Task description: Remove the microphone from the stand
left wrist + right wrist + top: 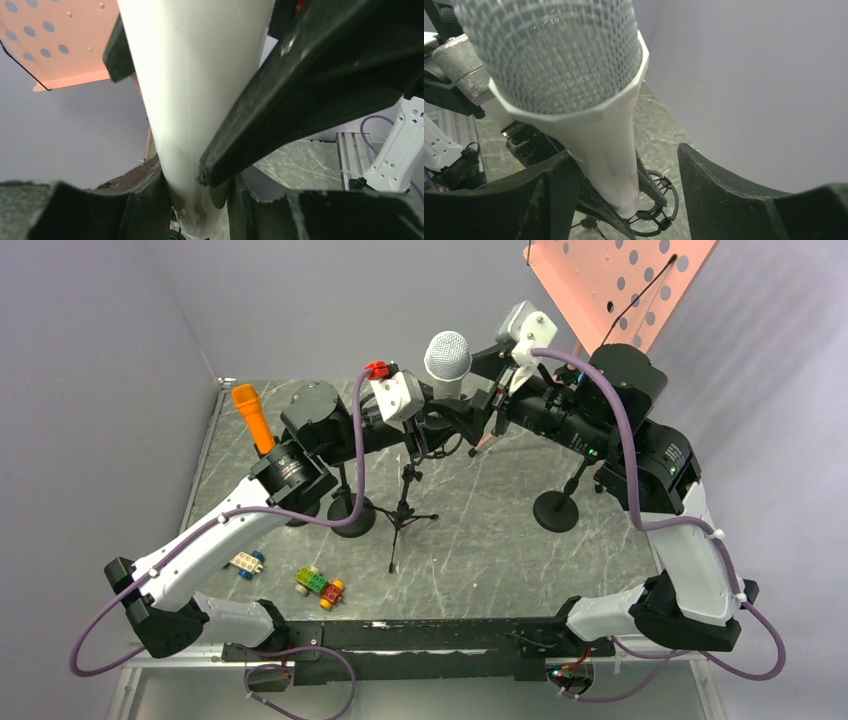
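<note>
The white microphone (447,360) with its silver mesh head stands upright above the black tripod stand (403,508). My left gripper (445,420) is shut on its tapered white body (195,100), a finger pressed against each side. From the right, my right gripper (492,418) reaches in with its jaws open. In the right wrist view its left finger (549,195) lies close to the microphone (594,125) and its right finger (724,195) stands well off. I cannot tell whether the microphone's lower end touches the stand's black ring holder (663,207).
An orange microphone (254,416) stands on a second stand at the left, near a round black base (351,513). Another round base (557,511) is at the right. Two toy cars (320,586) (246,563) lie near the front. A perforated orange panel (610,280) hangs at the back right.
</note>
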Tool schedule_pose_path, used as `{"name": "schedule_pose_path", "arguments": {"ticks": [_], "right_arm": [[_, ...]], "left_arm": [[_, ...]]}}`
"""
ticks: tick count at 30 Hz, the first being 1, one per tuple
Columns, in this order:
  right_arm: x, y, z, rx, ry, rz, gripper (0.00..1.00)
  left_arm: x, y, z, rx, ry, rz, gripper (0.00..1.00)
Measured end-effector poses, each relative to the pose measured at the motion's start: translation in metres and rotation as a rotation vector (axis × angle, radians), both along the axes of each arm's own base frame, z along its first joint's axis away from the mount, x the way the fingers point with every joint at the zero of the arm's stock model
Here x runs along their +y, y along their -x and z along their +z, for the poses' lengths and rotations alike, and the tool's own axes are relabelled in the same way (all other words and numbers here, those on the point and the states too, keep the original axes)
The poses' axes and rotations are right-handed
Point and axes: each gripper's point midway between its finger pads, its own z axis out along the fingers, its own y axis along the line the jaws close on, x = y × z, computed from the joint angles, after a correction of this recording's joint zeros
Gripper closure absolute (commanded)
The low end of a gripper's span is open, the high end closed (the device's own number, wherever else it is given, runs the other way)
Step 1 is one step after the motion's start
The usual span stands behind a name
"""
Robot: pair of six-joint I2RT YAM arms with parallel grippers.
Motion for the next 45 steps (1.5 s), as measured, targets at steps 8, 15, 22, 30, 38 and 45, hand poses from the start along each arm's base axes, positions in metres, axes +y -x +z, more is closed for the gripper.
{"name": "schedule_pose_path", "arguments": {"ticks": [8, 15, 22, 30, 38, 45], "right_arm": [[0.009, 0.006, -0.007, 0.016, 0.012, 0.061, 0.97], [-0.013, -0.017, -0.005, -0.057, 0.054, -0.062, 1.00], [-0.118, -0.038, -0.094, -0.055, 0.291, -0.383, 1.00], [-0.177, 0.026, -0.269, 0.098, 0.738, -0.291, 1.00], [-0.230, 0.068, -0.417, 0.338, 1.304, -0.017, 1.00], [-0.260, 0.073, -0.459, 0.475, 1.462, 0.080, 1.00]], "left_arm": [[0.001, -0.001, -0.001, 0.029, 0.007, -0.002, 0.32], [0.008, 0.002, -0.009, 0.014, 0.000, 0.012, 0.17], [0.042, 0.032, -0.026, -0.077, -0.053, 0.002, 0.19], [0.061, 0.050, -0.014, -0.176, -0.061, -0.035, 0.19], [0.057, 0.050, -0.024, -0.174, -0.093, -0.059, 0.19], [0.062, 0.045, -0.025, -0.169, -0.101, -0.048, 0.19]]}}
